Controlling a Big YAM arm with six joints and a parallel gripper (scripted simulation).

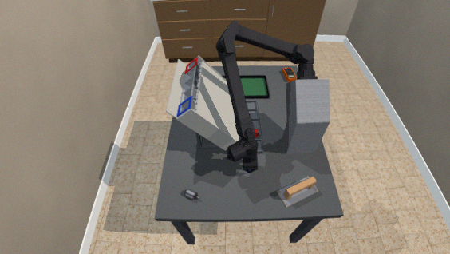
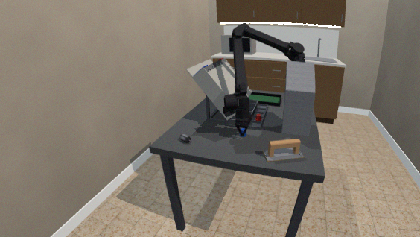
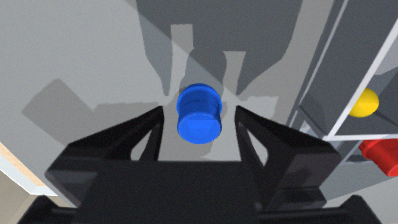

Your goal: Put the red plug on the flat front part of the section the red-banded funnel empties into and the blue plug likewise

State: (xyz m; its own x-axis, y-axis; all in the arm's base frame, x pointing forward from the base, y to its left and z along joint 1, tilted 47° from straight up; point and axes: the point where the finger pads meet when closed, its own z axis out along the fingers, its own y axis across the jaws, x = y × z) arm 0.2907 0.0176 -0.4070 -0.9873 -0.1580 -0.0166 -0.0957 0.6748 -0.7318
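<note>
The blue plug [image 3: 199, 113] stands upright on the dark table, between my open fingers with a gap on each side. In the top and exterior views my gripper [image 1: 249, 168] [image 2: 243, 133] points straight down over the blue plug, just in front of the compartment rack. The red plug [image 3: 378, 154] [image 1: 257, 132] sits on the flat front part of a rack section, also seen in the exterior view [image 2: 258, 117]. A yellow marble [image 3: 364, 103] lies in a section to the left of it. The tilted cover carries the red-banded funnel [image 1: 191, 65] and the blue-banded funnel [image 1: 184, 107].
A tall grey block [image 1: 312, 113] stands right of the rack. A green tray [image 1: 254, 87] and an orange device [image 1: 290, 73] lie at the back. A wooden-handled trowel [image 1: 300, 189] lies front right, a small grey object [image 1: 191, 195] front left.
</note>
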